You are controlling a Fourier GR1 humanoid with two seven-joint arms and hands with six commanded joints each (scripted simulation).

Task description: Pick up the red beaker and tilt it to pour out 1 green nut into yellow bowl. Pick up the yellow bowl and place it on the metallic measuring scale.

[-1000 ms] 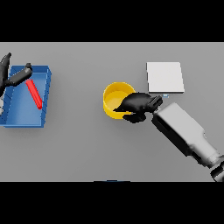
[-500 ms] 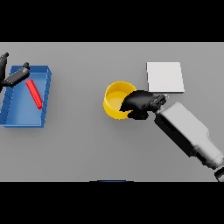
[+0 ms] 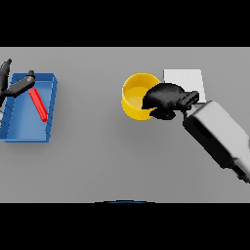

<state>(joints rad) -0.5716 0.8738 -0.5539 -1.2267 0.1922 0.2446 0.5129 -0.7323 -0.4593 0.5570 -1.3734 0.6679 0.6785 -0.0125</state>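
Note:
My right hand [image 3: 167, 99] is curled over the right rim of the yellow bowl [image 3: 135, 95] and holds it. The bowl is just left of the flat metallic measuring scale [image 3: 188, 81], whose near left part the hand covers. I see no nut inside the bowl. The red beaker [image 3: 38, 105] lies on its side, slanted, in the blue tray [image 3: 29, 133] at the far left. My left hand [image 3: 15, 87] is over the tray's far left corner with straight, spread fingers, touching nothing that I can make out.
Grey table [image 3: 102, 161] all round. The right forearm [image 3: 218, 139] slants in from the lower right. The blue tray's walls enclose the beaker at the left edge of the view.
The right hand has carried the yellow bowl farther from me and slightly right, closer to the scale. The left hand has stayed about where it was over the tray.

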